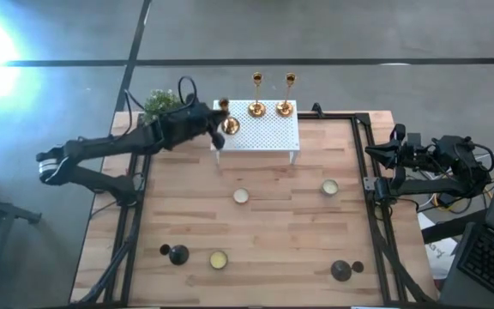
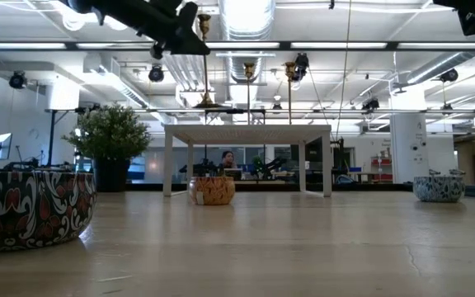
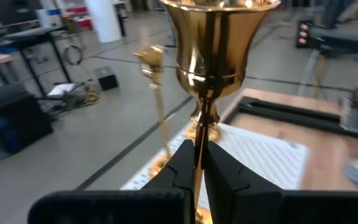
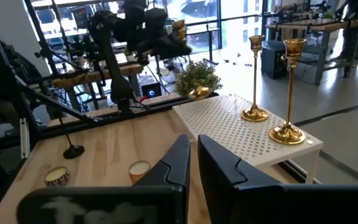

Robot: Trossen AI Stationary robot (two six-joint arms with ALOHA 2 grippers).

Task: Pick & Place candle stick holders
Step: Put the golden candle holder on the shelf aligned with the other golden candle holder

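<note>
Pinching gold candlestick (image 3: 207, 68) stem, left fingers (image 3: 179, 168), wrist view only, right fingers (image 4: 225, 171) pressed together.

The wooden counter (image 2: 246, 247) stretches away level toward a white rack (image 2: 248, 132) standing on four legs. Above its top rise two gold candlesticks (image 2: 248, 82) side by side, while a third gold candlestick (image 2: 205, 58) hangs higher, held near its cup by the left gripper (image 2: 190, 33) that reaches in from the upper left — its base just over the rack's top. In front of the rack sits a small patterned tin (image 2: 213, 190); a larger patterned tin (image 2: 27, 206) looms at the near left, another (image 2: 439, 188) at the right. A potted plant (image 2: 111, 144) stands behind — a person sits far off.
</note>
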